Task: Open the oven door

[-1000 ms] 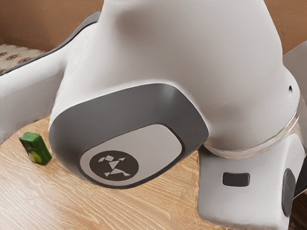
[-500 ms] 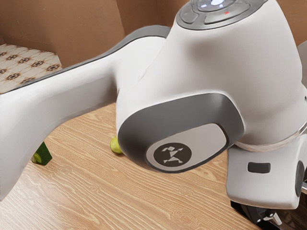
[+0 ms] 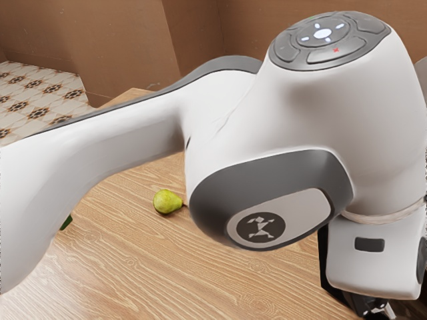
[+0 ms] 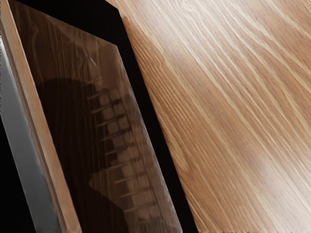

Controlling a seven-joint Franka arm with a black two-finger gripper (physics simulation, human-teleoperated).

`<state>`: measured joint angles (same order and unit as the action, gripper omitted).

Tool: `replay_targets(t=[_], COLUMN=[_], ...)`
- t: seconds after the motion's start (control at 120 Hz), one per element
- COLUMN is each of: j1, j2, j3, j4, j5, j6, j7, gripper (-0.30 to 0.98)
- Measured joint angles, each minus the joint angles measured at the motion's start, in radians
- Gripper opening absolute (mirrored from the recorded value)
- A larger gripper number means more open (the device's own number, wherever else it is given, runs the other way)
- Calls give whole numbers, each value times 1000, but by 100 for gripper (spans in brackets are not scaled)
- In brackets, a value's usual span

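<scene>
At the exterior view's near right is my gripper, spread or closed I can't tell; one pear lies farther left. The wrist view gives one oven door alongside the tabletop.

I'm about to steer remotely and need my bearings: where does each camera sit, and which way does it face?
Exterior view: beside the arm, looking down across the wooden table and a pear; the arm comes in from the exterior view's left, with the gripper low at its right.

Wrist view: on my hand, facing a dark glass pane, likely the oven door's, and the tabletop beside it. A dark shape on the pane may be my arm's shadow or reflection.

Shared: the wood-grained tabletop.
</scene>
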<state>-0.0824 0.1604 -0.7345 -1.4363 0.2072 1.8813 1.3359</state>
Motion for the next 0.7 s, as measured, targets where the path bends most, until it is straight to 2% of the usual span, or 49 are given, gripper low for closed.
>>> replay_targets(t=[0.333,0.383,0.4,0.425,0.45,0.492,0.508,0.542,0.575,0.617,0.658,0.7], j1=[2,8,19,37,76,-81,-154,-240,-237,-207,-190,-177], j2=[2,-23,-70,-174,-375,-784,-929,-1075,-1021,-772,-512,-322], j3=[31,33,33,32,31,28,31,84,174,414,655,816], j4=[-6,-49,-108,-220,-387,-595,-600,-389,-140,126,252,308], j5=[12,13,13,12,-8,-54,-66,-48,4,28,18,-7], j6=[4,6,11,21,27,-4,-40,-129,-204,-290,-355,-390], j7=[-44,-53,-57,-63,-70,-82,-89,-106,-121,-152,-211,-267], gripper=[69,69,73,70,66,67,67,67,68,68,68,68])
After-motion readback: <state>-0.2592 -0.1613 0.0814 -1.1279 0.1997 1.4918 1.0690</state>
